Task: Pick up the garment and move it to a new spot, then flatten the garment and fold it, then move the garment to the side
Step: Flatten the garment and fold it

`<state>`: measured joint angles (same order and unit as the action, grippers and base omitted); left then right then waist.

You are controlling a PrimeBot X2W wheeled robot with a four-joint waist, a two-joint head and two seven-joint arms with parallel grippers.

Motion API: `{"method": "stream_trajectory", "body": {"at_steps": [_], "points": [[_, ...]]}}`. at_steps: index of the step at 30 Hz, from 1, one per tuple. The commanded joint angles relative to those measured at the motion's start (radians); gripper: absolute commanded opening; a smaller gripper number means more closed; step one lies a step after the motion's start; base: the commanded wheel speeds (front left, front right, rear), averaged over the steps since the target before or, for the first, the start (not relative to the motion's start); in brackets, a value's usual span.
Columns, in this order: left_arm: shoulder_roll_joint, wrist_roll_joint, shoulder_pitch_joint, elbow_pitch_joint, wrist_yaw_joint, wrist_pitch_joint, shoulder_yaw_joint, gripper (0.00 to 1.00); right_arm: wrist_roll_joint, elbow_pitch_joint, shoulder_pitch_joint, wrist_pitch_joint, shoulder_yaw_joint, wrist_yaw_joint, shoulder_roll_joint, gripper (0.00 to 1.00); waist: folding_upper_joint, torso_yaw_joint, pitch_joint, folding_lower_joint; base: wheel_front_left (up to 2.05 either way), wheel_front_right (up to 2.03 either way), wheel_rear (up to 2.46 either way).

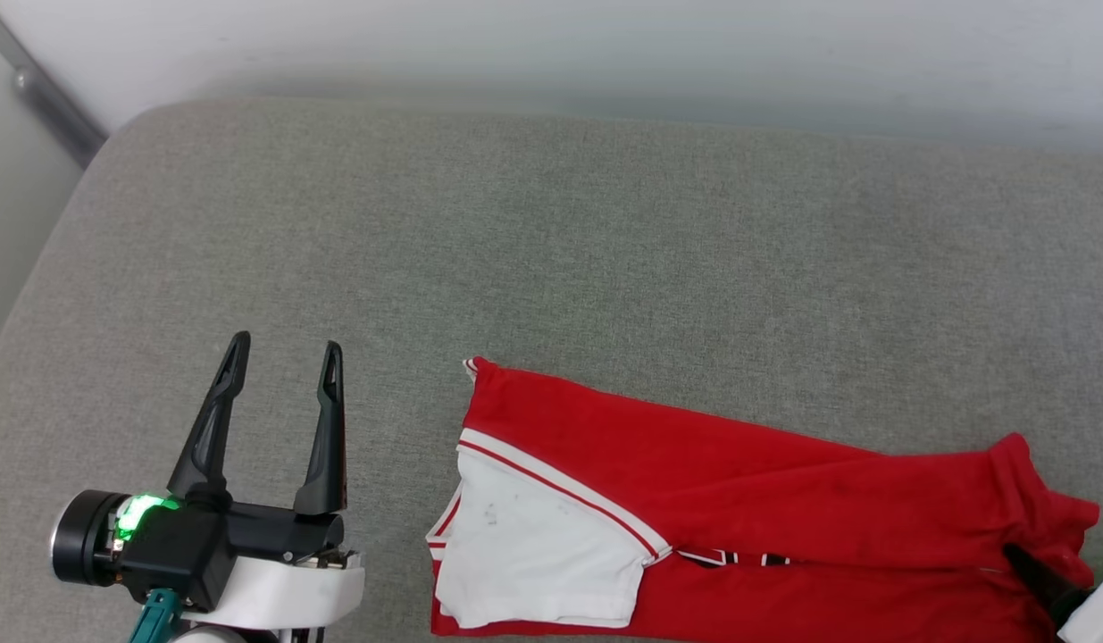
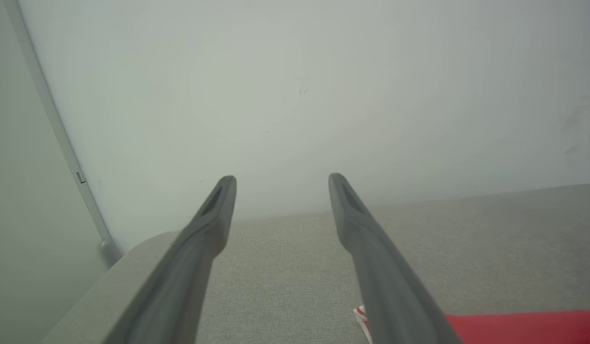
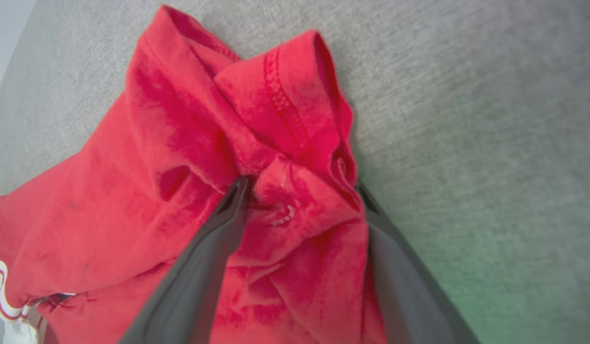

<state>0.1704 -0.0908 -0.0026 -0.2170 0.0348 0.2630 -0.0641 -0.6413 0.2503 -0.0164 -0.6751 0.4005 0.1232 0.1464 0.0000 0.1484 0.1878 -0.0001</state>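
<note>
The garment [image 1: 765, 500] is a red jersey lying in a long band across the near right of the grey cushion [image 1: 551, 250]. Its white sleeve [image 1: 533, 554] with striped trim is folded on top at the left end. My left gripper [image 1: 283, 353] hovers open and empty to the left of the jersey, apart from it. In the left wrist view its fingers [image 2: 213, 215] point at the wall, with the garment's [image 2: 514, 327] red edge at lower right. My right gripper [image 3: 302, 186] stands open at the jersey's bunched right end [image 3: 180, 143], crumpled red cloth lying between its fingers. One dark finger [image 1: 1033, 567] shows there.
A pale wall [image 1: 605, 45] runs behind the cushion's far edge. A grey pipe [image 1: 42, 89] slants down the wall at the far left, where the cushion's rounded corner ends. Bare grey fabric stretches behind and left of the jersey.
</note>
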Motion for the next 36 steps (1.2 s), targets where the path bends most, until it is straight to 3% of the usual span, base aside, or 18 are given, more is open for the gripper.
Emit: {"method": "stream_trajectory", "body": {"at_steps": [1, 3, 5, 11, 22, 29, 36], "points": [[-0.009, 0.007, 0.0, 0.005, 0.008, 0.002, 0.003, 1.0, -0.022, 0.074, 0.02, -0.031, -0.093, 0.013, -0.086, 1.0, 0.0, 0.002, -0.007, 0.0001, 0.0, 0.0, 0.0], [-0.018, 0.008, -0.001, 0.01, 0.019, 0.002, 0.011, 1.0, -0.033, 0.085, 0.029, -0.019, -0.123, 0.014, -0.083, 1.0, 0.0, 0.003, -0.014, 0.0001, 0.0, 0.0, 0.0], [-0.029, 0.012, 0.0, 0.014, 0.026, 0.002, 0.02, 1.0, -0.031, 0.089, 0.032, 0.012, -0.143, 0.014, -0.064, 0.0, 0.0, 0.002, -0.019, 0.0001, 0.0, 0.0, 0.0], [-0.052, 0.022, 0.014, 0.024, 0.053, 0.002, 0.045, 1.0, -0.016, 0.074, 0.018, 0.15, -0.139, 0.007, 0.049, 0.0, 0.0, -0.006, -0.043, 0.0001, 0.0, 0.0, 0.0], [-0.07, 0.029, 0.032, 0.026, 0.074, 0.002, 0.072, 1.0, 0.074, 0.121, -0.003, 0.217, 0.01, 0.007, 0.193, 0.0, 0.0, -0.027, -0.067, 0.0001, 0.0, 0.0, 0.0], [-0.082, 0.032, 0.039, 0.03, 0.079, 0.002, 0.076, 1.0, 0.059, 0.046, -0.001, 0.168, 0.008, 0.007, 0.17, 0.0, 0.0, -0.044, -0.084, 0.0001, 0.0, 0.0, 0.0], [-0.094, 0.029, 0.047, 0.036, 0.085, 0.002, 0.068, 1.0, 0.059, -0.128, 0.043, 0.022, -0.06, 0.007, 0.106, 0.0, 0.0, -0.05, -0.115, 0.0001, 0.0, 0.0, 0.0]]}}
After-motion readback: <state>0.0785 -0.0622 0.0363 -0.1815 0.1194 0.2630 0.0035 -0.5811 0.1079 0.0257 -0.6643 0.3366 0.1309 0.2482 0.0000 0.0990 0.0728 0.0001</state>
